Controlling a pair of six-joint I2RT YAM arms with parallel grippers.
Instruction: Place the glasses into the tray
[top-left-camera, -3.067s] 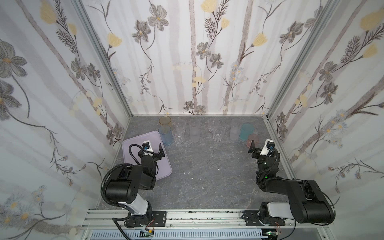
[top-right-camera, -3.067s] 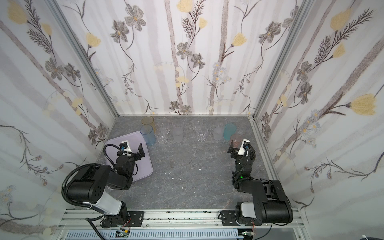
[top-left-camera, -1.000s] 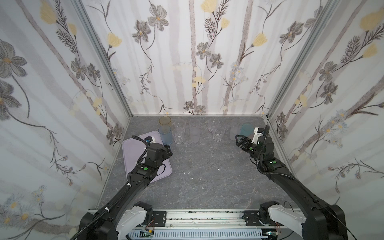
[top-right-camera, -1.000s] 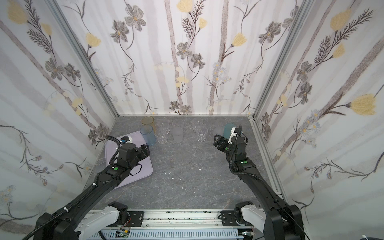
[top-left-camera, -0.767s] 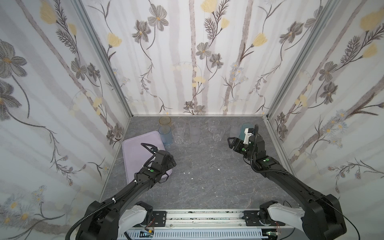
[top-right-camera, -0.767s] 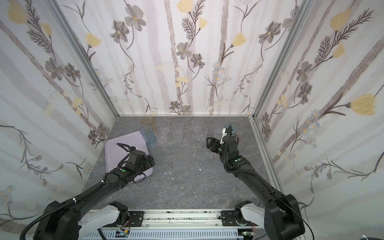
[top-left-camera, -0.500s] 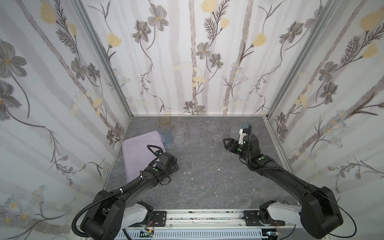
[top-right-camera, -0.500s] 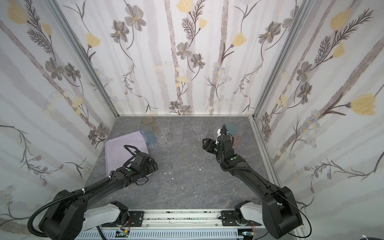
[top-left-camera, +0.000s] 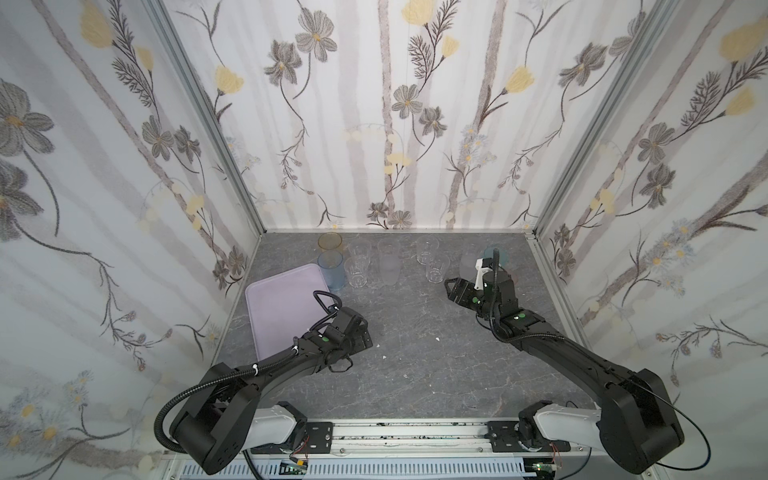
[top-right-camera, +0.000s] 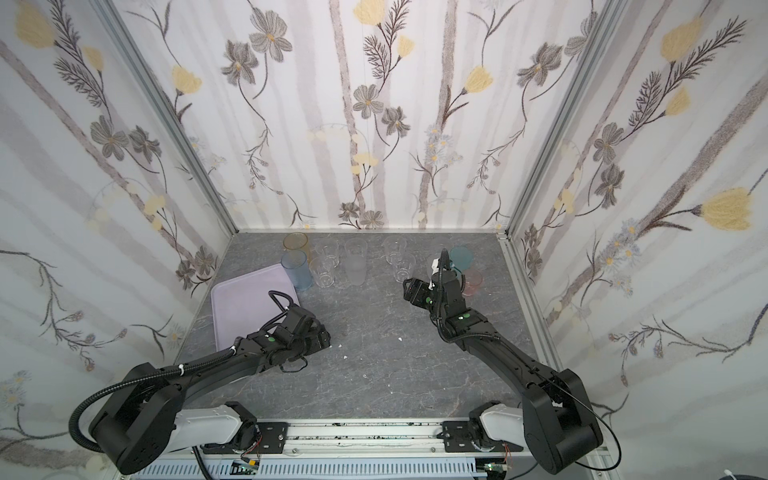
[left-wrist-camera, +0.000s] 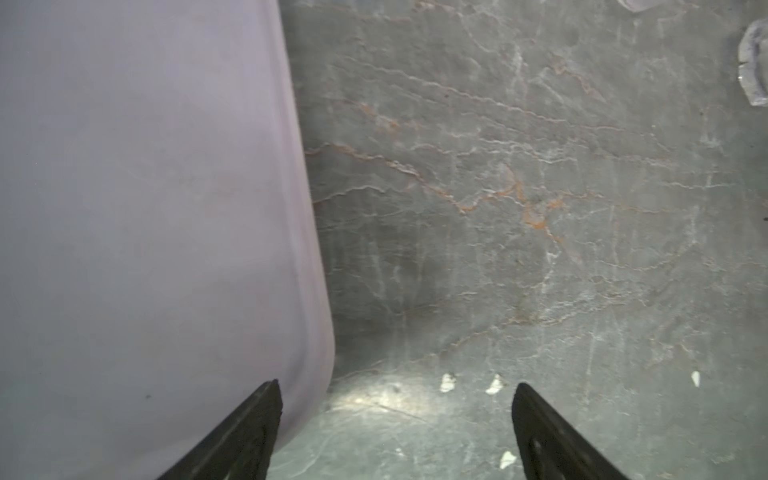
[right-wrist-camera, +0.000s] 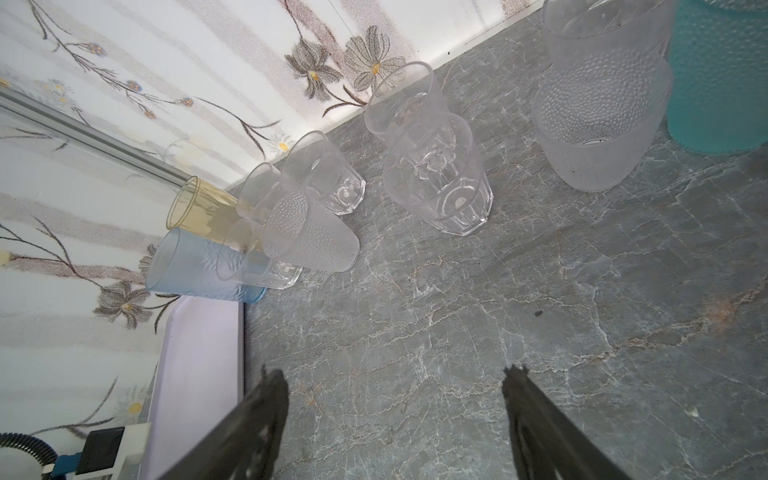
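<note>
**Top views.** The tray (top-left-camera: 274, 307) is lying flat on the grey surface (top-left-camera: 415, 374) at the left, beside the side wall. The glasses (top-left-camera: 388, 266) are standing upright in a loose row along the back wall, all on the surface and outside the tray.
- Left end of the row: the amber glass (top-left-camera: 330, 242) and the blue glass (top-left-camera: 331, 270), the blue one just beside the tray's far corner.
- Middle: clear and frosted ones.
- Right end: the teal glass (top-right-camera: 462, 257) and the pink glass (top-right-camera: 473, 282).

The left end effector (top-left-camera: 366, 338) is hovering at the tray's near right edge, carrying nothing. The right end effector (top-left-camera: 451, 290) is pointing toward the middle, just in front of the right-hand glasses, carrying nothing.

**Left wrist view.** The left end effector (left-wrist-camera: 395, 432) is standing spread wide, with nothing between its fingers. One finger (left-wrist-camera: 249, 432) is hanging over the tray (left-wrist-camera: 145, 208), the other over bare surface (left-wrist-camera: 498, 249).

**Right wrist view.** The right end effector (right-wrist-camera: 395, 428) is standing spread wide, with only bare surface between its fingers.
- Two faceted clear glasses (right-wrist-camera: 440, 178) are standing ahead, one behind the other.
- Two frosted glasses (right-wrist-camera: 598, 137) are standing close together beside the teal glass (right-wrist-camera: 719, 83); whether they are nested, I cannot tell.
- Farther off, the blue glass (right-wrist-camera: 195, 270), the amber glass (right-wrist-camera: 191, 212) and more clear and frosted ones are clustering by the tray's (right-wrist-camera: 199, 365) corner.
</note>
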